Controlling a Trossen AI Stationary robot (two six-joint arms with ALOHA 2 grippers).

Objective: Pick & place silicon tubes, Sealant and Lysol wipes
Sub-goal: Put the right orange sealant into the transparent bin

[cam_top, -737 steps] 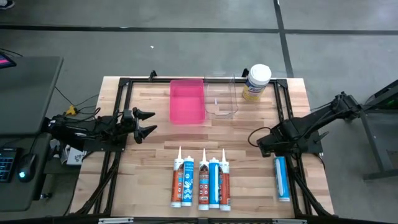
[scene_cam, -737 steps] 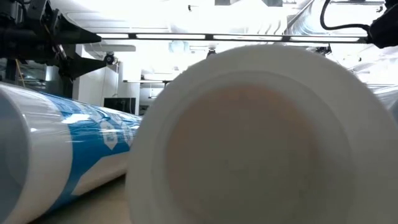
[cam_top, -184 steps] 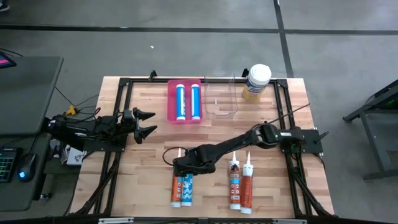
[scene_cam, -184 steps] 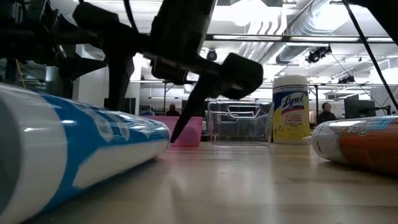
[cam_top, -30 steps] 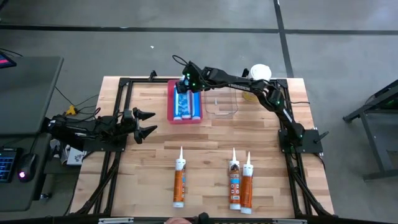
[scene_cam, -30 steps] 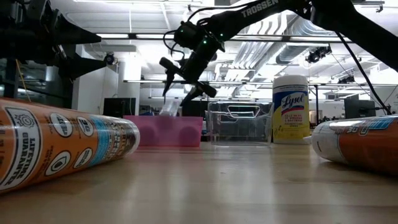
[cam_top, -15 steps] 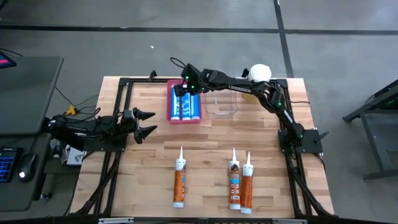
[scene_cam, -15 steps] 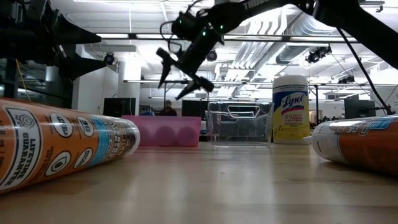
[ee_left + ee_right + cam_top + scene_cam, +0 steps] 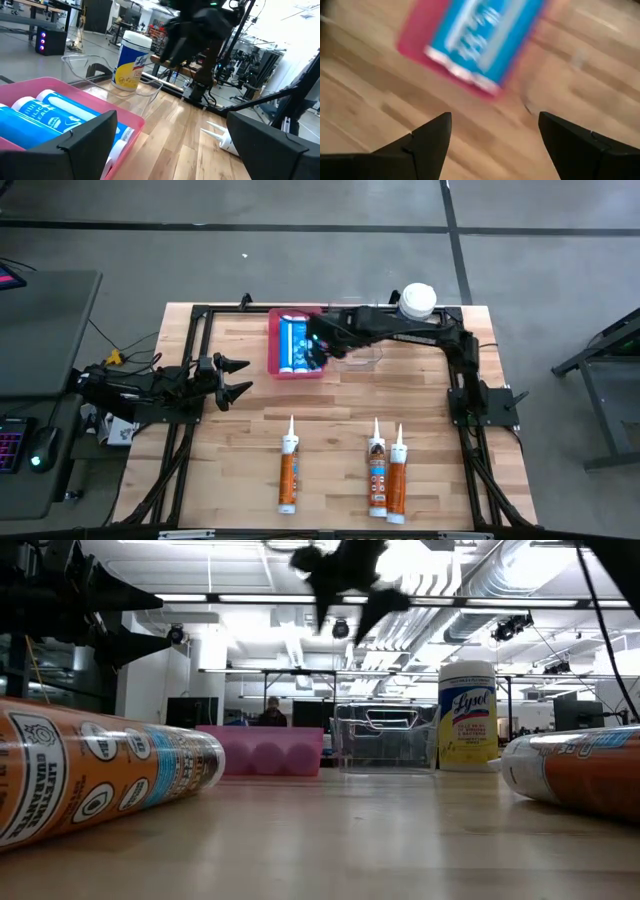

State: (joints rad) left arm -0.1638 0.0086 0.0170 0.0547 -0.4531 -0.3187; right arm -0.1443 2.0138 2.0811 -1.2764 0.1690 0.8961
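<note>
Blue tubes fill your pink bin; three orange tubes and wipes remain; right gripper open, empty

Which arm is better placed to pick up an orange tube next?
Probably the right. Its gripper is open and empty above the pink bin, while the left gripper waits at the table's left edge, no nearer the orange tubes.
</note>
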